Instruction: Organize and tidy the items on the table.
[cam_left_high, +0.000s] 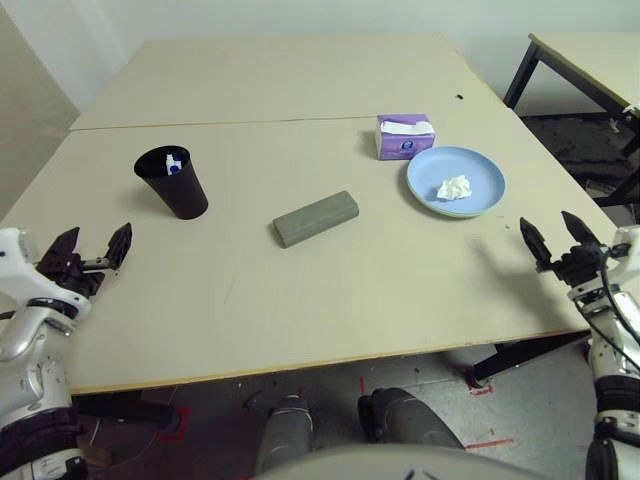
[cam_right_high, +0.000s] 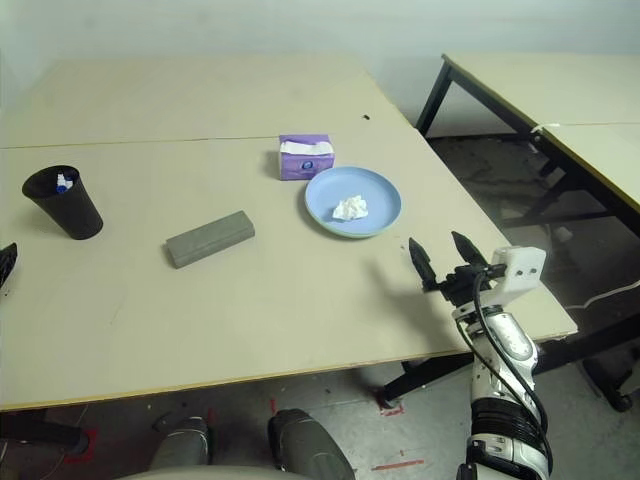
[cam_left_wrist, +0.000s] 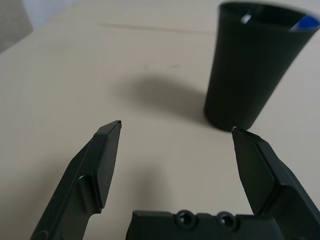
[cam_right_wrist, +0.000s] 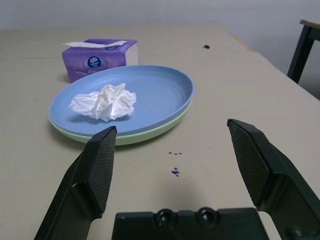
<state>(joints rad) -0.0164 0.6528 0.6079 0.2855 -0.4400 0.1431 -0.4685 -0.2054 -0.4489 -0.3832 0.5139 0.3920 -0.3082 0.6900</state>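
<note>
Your left gripper (cam_left_high: 93, 250) and right gripper (cam_right_high: 442, 258) hover spread and empty at the near corners. Markers (cam_left_high: 173, 164) sit in the cup (cam_left_high: 172, 182), tissue (cam_right_wrist: 103, 101) on the 2 stacked plates (cam_right_wrist: 165, 90), case (cam_left_high: 316, 218) central; tidying looks done.

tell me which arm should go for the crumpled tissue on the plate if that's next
Right, most likely. The right gripper sits open at the table's right edge, facing the blue plate holding the crumpled tissue. The left gripper is across the table by the black cup.
</note>
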